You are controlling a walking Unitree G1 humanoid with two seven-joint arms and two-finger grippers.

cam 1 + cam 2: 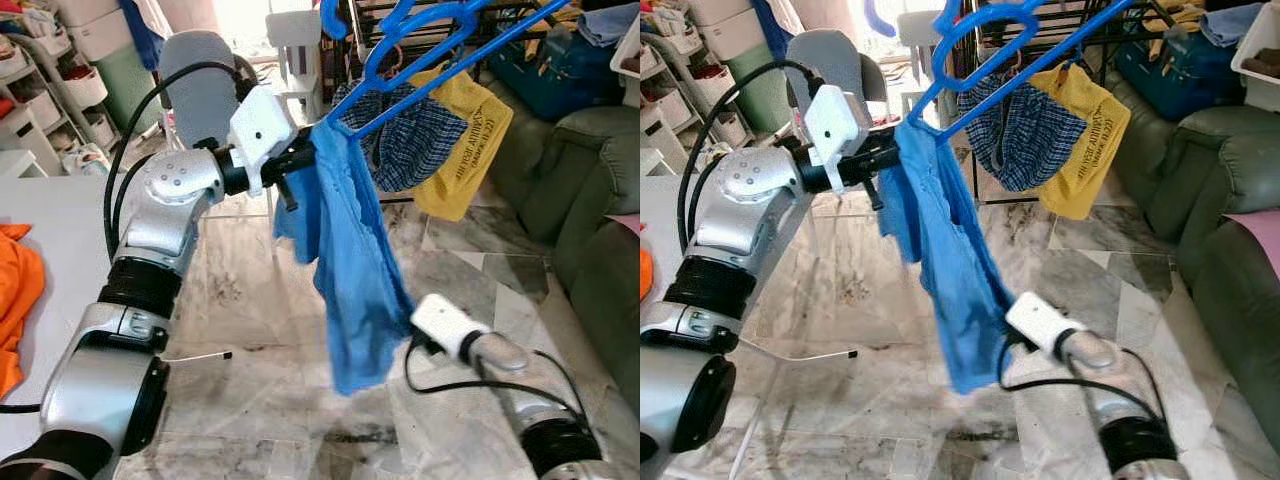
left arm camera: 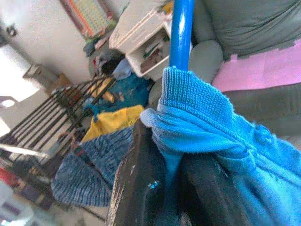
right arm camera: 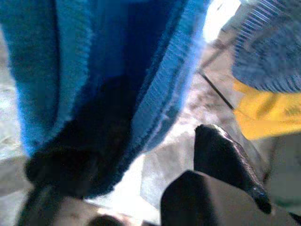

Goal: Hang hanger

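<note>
A blue plastic hanger slants up toward the black drying rack, its hook near the rack's top. A blue knitted garment hangs from the hanger's lower end. My left gripper is shut on that end, pinching cloth and hanger rod together, and is raised at chest height. My right gripper is low, at the garment's bottom hem. Its fingers stand apart; the cloth drapes over one, and the other finger is bare.
Checked shorts and a yellow cloth hang on the rack behind the hanger. A green sofa stands at right. An orange cloth lies on a white table at left. A grey chair is behind my left arm.
</note>
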